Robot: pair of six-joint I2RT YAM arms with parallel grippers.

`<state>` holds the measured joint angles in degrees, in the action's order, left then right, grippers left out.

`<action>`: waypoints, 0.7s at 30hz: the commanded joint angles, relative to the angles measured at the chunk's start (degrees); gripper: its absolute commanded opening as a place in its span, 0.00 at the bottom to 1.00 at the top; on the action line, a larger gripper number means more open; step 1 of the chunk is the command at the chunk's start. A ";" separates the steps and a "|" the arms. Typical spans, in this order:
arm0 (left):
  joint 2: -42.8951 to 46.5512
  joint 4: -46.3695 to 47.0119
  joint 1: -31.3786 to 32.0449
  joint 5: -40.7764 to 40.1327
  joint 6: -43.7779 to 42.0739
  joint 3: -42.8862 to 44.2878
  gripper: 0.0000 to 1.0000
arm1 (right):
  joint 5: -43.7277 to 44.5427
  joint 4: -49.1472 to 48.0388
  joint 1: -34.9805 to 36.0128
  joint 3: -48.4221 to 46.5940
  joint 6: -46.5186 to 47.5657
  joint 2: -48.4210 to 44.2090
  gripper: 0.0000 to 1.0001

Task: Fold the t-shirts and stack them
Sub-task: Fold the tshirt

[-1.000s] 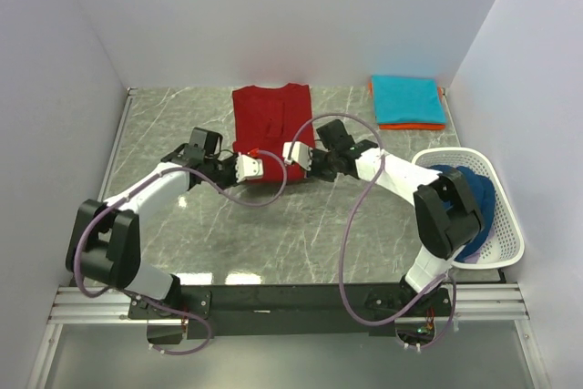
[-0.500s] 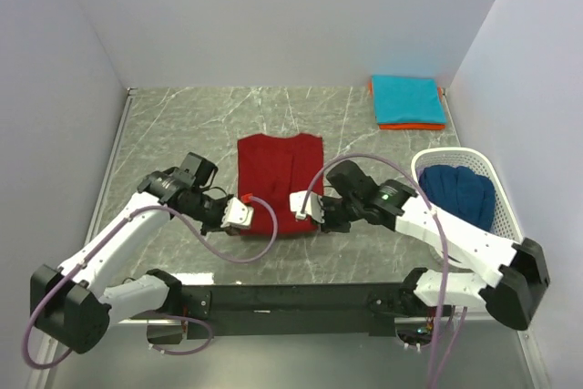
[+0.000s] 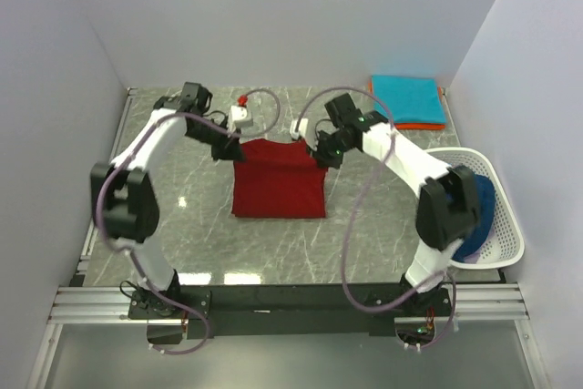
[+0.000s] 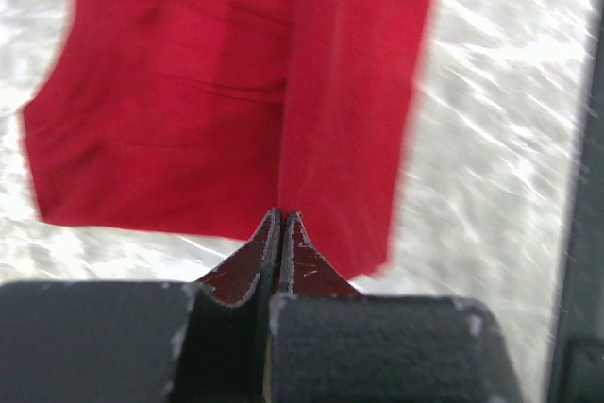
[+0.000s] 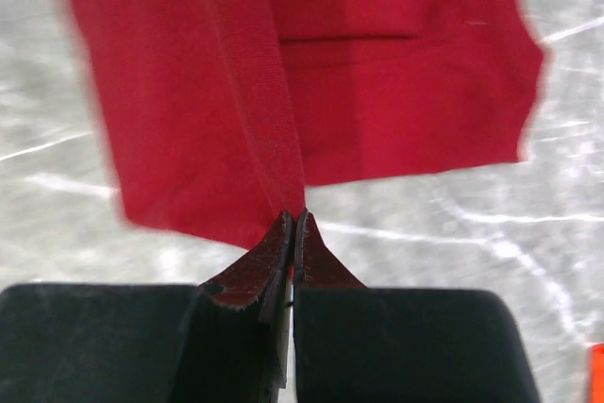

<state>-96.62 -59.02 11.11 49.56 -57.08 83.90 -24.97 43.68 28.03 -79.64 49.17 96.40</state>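
Dark red t-shirt (image 3: pixel 278 190) is held up over the tabletop (image 3: pixel 364 216) left of the white mesh basket (image 3: pixel 508 225) in the top view, its far corners pinched by the left hand (image 3: pixel 231 149) and right hand (image 3: pixel 320 154); unequal travel would skew the fold. Left wrist view: the fingers (image 4: pixel 247 271) are closed on a thin cloth edge, which may slip if pulled taut. Right wrist view: the fingers (image 5: pixel 257 271) clamp an equally narrow hem, carrying the same risk.

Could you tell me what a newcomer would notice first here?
The dark red t-shirt mid-table, its far corners pinched by the shut left gripper and right gripper. Then the teal t-shirt folded on an orange one at the far right, and a navy t-shirt in the white basket.
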 commanded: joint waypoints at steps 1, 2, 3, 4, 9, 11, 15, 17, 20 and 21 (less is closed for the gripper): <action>-9.27 6.26 -0.74 1.25 8.28 8.88 0.01 | 0.18 0.97 -2.54 -8.75 2.77 9.11 0.00; -11.46 7.68 -0.83 0.89 10.65 10.39 0.01 | 1.49 0.53 -2.80 -10.17 3.12 11.16 0.00; -15.75 8.48 -0.83 0.54 14.59 13.19 0.01 | 2.03 0.35 -3.15 -12.45 3.13 13.01 0.00; -17.88 9.10 -0.92 0.36 16.37 14.44 0.01 | 2.73 0.00 -3.25 -13.43 3.04 16.33 0.00; -26.41 13.67 -0.92 -3.06 26.12 15.25 0.01 | 5.37 -1.93 -3.07 -17.30 1.11 23.30 0.00; -27.30 15.86 -0.92 -4.29 28.85 12.53 0.01 | 5.90 -2.46 -2.72 -17.40 -0.12 25.15 0.00; -27.40 16.66 -1.09 -3.51 34.74 6.03 0.01 | 7.04 -4.04 -1.05 -13.02 -1.09 24.45 0.00; -26.00 17.97 -1.27 -3.59 36.68 -0.03 0.01 | 7.04 -3.96 0.53 -11.08 -2.05 23.22 0.00; -19.77 20.97 -1.88 -3.59 40.20 -8.82 0.01 | 5.29 -4.04 2.37 -4.59 -4.24 20.33 0.00; -18.44 21.14 -1.97 -2.90 40.29 -11.88 0.01 | 4.68 -3.96 2.90 -3.35 -4.95 19.45 0.00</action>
<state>-119.09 -37.54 9.21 48.80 -21.04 79.05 -18.61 37.34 28.36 -88.05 47.46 119.26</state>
